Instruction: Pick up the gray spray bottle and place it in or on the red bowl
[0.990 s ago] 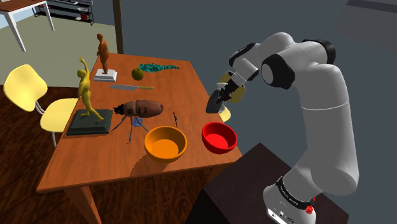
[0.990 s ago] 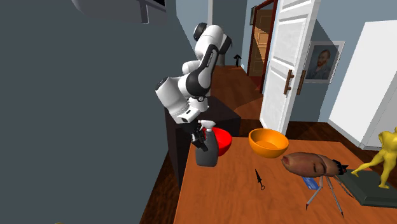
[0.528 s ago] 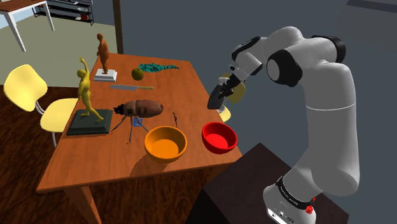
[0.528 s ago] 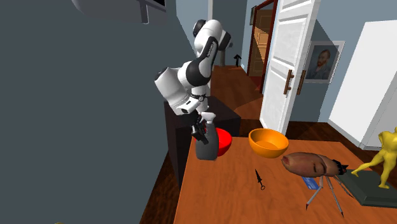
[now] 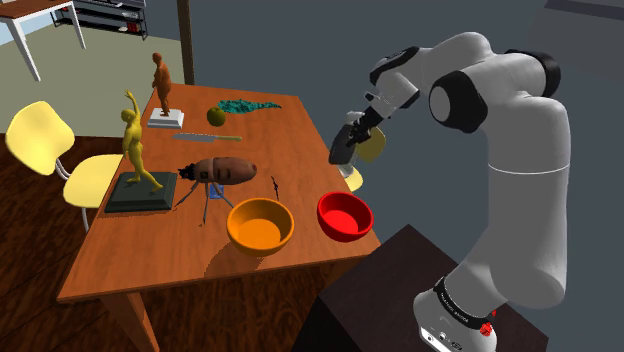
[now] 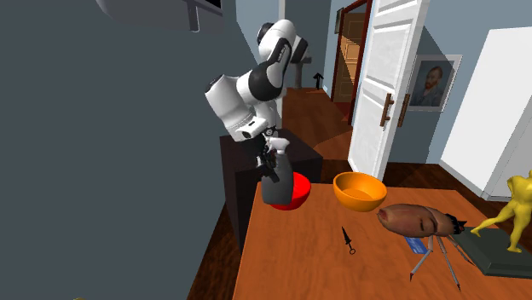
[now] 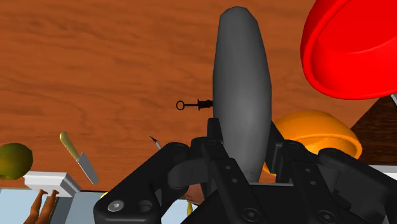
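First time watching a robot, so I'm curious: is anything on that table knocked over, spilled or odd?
Nothing looks spilled or toppled. The only thing off the table is the gray spray bottle, clasped in the gripper and held in the air beside the red bowl.

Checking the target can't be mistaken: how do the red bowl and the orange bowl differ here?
The red bowl sits at the edge of the table nearest the stand; the orange bowl sits to its left in the shoulder view. The orange bowl looks a little wider and deeper than the red bowl. Both stand upright and empty on the table.
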Available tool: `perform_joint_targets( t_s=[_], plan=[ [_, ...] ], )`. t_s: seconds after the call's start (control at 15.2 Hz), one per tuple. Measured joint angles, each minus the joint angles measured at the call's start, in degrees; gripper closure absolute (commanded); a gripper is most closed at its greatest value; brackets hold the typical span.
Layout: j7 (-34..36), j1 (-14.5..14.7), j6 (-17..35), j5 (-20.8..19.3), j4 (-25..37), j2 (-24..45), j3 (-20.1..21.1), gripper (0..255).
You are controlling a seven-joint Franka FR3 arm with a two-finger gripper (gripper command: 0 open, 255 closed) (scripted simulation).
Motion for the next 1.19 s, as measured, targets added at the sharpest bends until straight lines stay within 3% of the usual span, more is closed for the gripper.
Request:
perform_joint_targets(
  t_s=[0.2, 0.46, 0.73, 0.86, 1.06, 1.19],
  plan=[
    [0.07, 2.33, 1.19, -1.38, -3.37, -2.97, -1.34, 255],
    [0.15, 10.28, 7.47, -5.46, -15.3, -12.54, -5.23, 255],
    [2.53, 17.61, 15.31, -12.32, -26.64, -24.22, -9.38, 255],
    [6.14, 20.43, 20.5, -18.23, -32.64, -32.17, -10.57, 255],
    [12.29, 19.72, 26.82, -26.89, -40.52, -42.44, -8.35, 255],
    [17.42, 15.38, 29.81, -33.65, -46.4, -50.06, -4.07, 255]
  ],
)
